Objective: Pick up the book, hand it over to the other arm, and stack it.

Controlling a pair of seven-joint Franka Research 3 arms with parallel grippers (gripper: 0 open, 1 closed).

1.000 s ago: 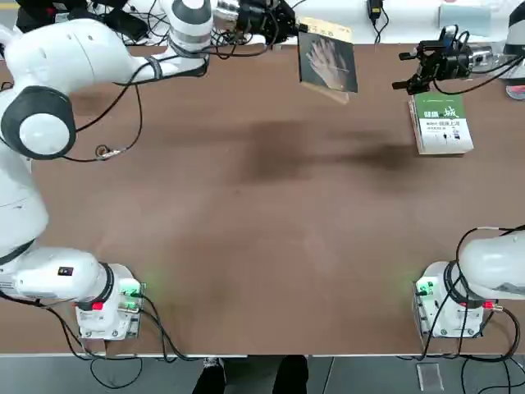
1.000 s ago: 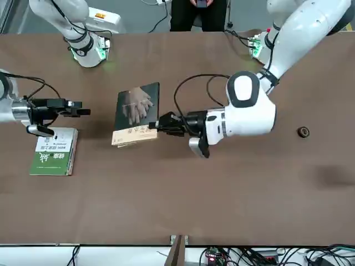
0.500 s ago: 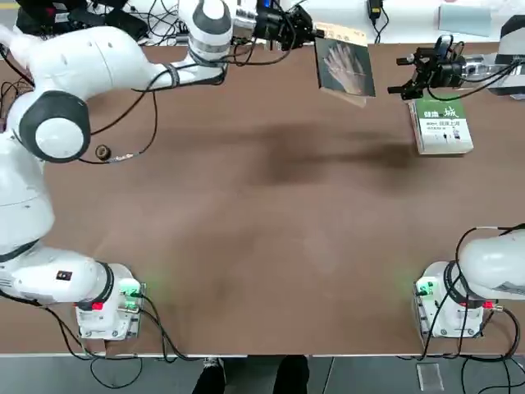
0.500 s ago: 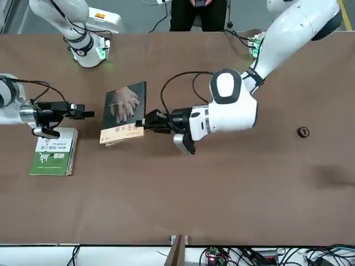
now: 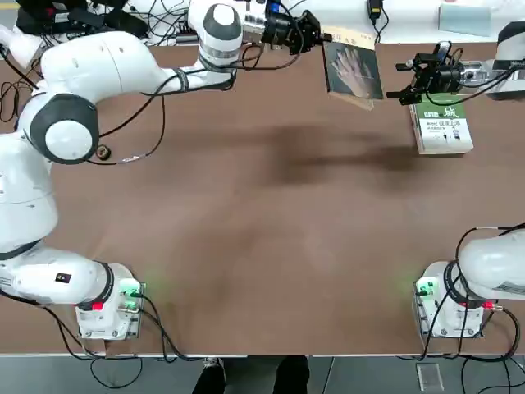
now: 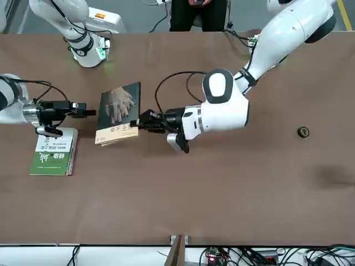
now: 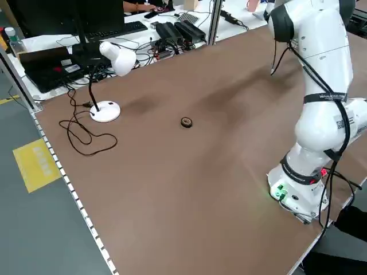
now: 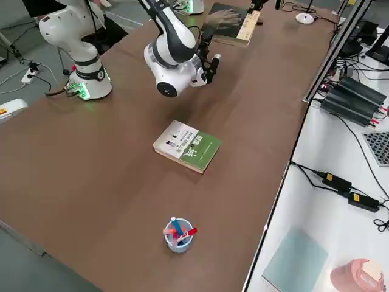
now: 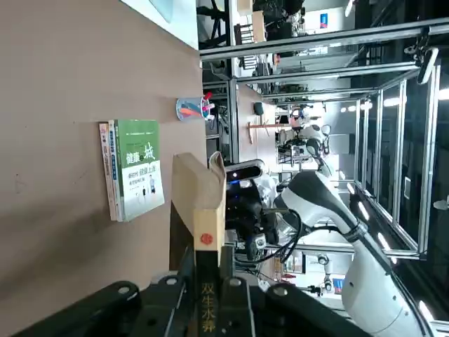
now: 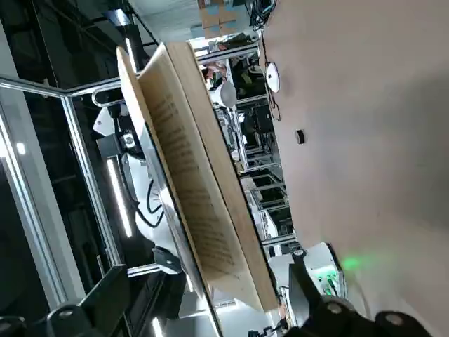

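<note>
the left end effector [image 6: 143,120] was stretched out across the far side of the bench [image 5: 271,230], its fingers clamped on the spine edge of the book [image 6: 117,113], which it held up off the surface with the cover facing up. in the left wrist view the book's [image 9: 202,210] edge stood gripped between the two fingers, with the tan strip above them. from overhead the book [image 5: 354,71] hung in the air between the two arms, just beside the right arm's reach.

the right end effector [image 6: 83,112] hovered level with the book, its fingers parted and pointing toward the book's free edge, near it but with a gap between them in the front view. the right wrist view showed the book's [image 10: 196,189] pages fanned slightly open ahead of those spread fingers [image 10: 105,295], not yet between them so far as i could see.

the green-and-white book [image 6: 54,152] lay flat on the bench right under the right end effector, and from the right side it [image 8: 188,146] sat alone on the brown surface. a cup of pens [image 8: 178,234] stood nearer the bench edge, well apart from it. a small dark ring [image 5: 102,152] lay on the bench over on the left arm's side, and a white desk lamp [image 7: 109,74] stood at that end.
</note>
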